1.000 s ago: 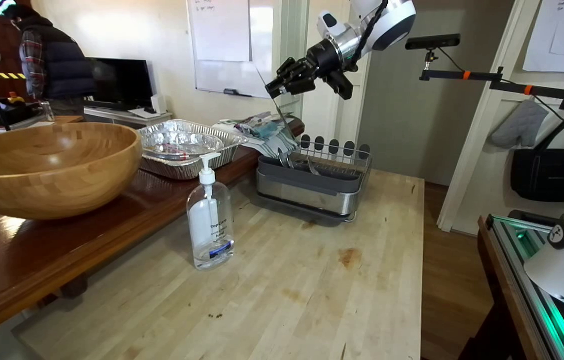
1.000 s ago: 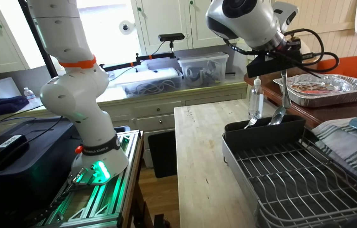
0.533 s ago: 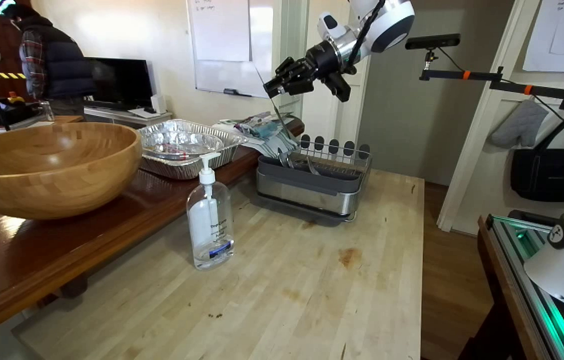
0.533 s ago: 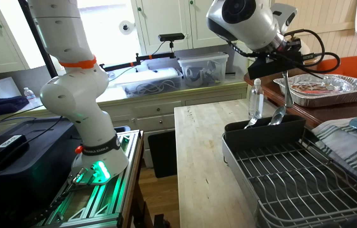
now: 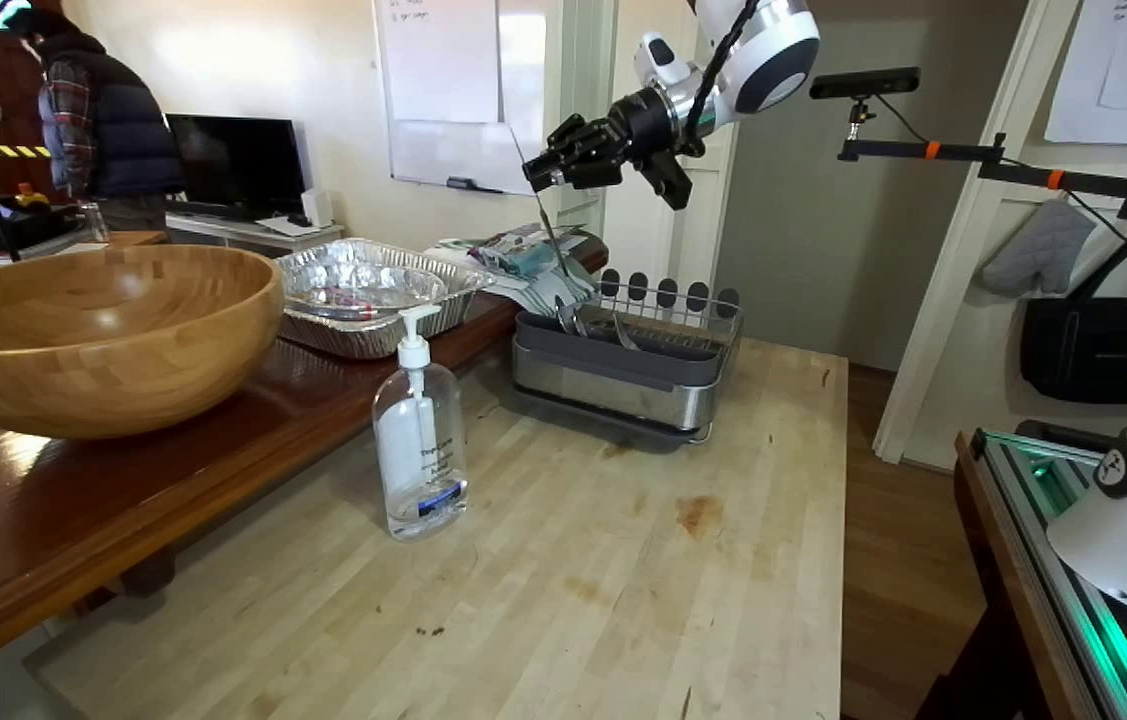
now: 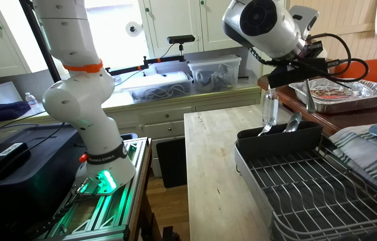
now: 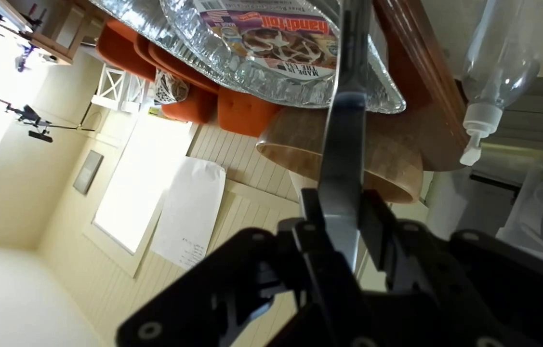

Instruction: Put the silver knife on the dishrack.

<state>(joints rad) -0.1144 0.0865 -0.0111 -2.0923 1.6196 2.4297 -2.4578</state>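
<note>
Claw (image 7: pixel 341 208) pinches the silver knife (image 7: pixel 347 130), gap only as big as the knife. Knife's up in the air, tilted, nr the dishrack (image 5: pixel 613 388) but apart from it. Rack's dk grey cutlery cup (image 6: pixel 280 144) has a fork (image 6: pixel 268 125) & spoon (image 6: pixel 294 121) poking up. Striped towel (image 6: pixel 372 162) is beside the rack. Then foil tray (image 6: pixel 342 103), then clear pump bottle (image 5: pixel 420 450) on pale wood tabletop (image 5: pixel 603 600). Further off: lg. wooden bowl (image 5: pixel 103 385). Way back: standing person (image 5: pixel 118 130).

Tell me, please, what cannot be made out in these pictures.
In an exterior view:
Silver knife: upper part hidden behind the black housing.
Dishrack: near end cut off by the bottom edge.
Spoon: lower end hidden by the caddy.
In the wrist view:
Wall sheet: writing too small.
</note>
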